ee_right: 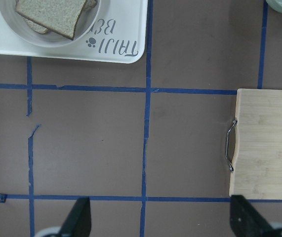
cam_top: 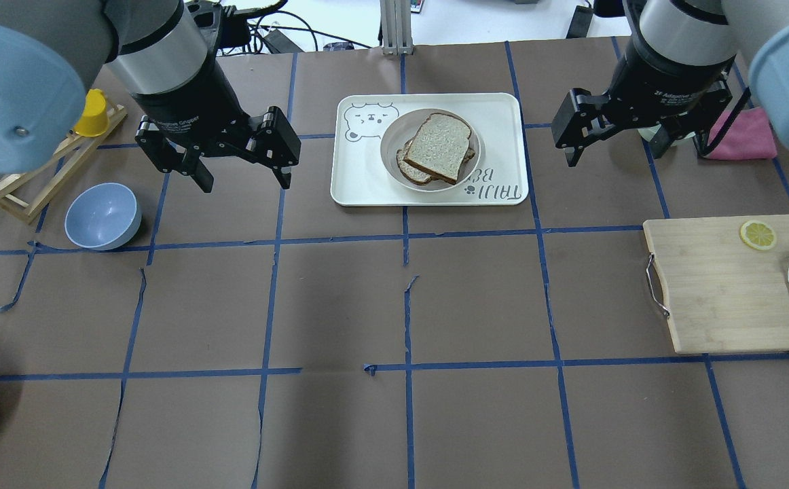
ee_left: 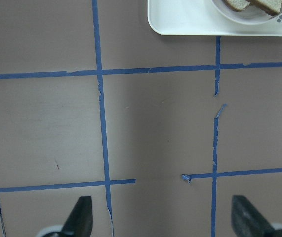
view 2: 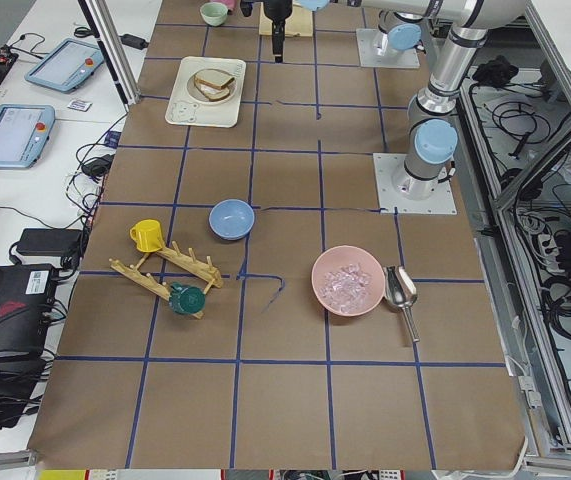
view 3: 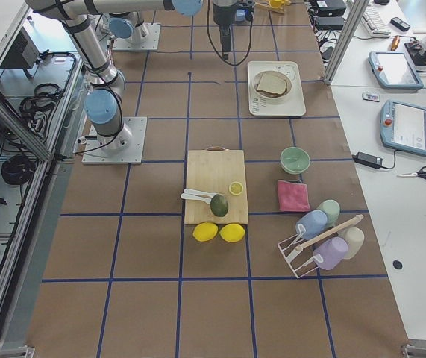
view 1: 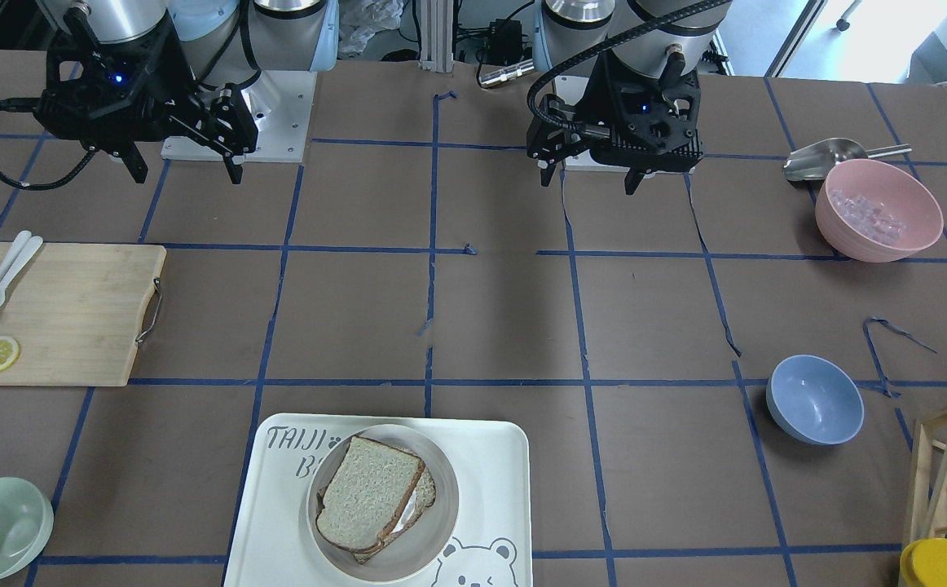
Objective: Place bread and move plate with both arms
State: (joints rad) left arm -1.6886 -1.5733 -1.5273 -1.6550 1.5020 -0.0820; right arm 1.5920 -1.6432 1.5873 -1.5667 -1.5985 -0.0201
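The plain bread slice lies on top of a second slice, with a bit of white showing between them, on the round off-white plate. The plate sits on the cream "TAIJI BEAR" tray at the table's far middle. The bread also shows in the front view and in the right wrist view. My left gripper hangs open and empty above the table, left of the tray. My right gripper hangs open and empty to the tray's right. Neither touches anything.
A wooden cutting board with a lemon slice, an avocado and white plastic cutlery lies on the right. A blue bowl and a wooden rack with a yellow cup stand on the left. A pink bowl and a metal scoop are near the left arm's base.
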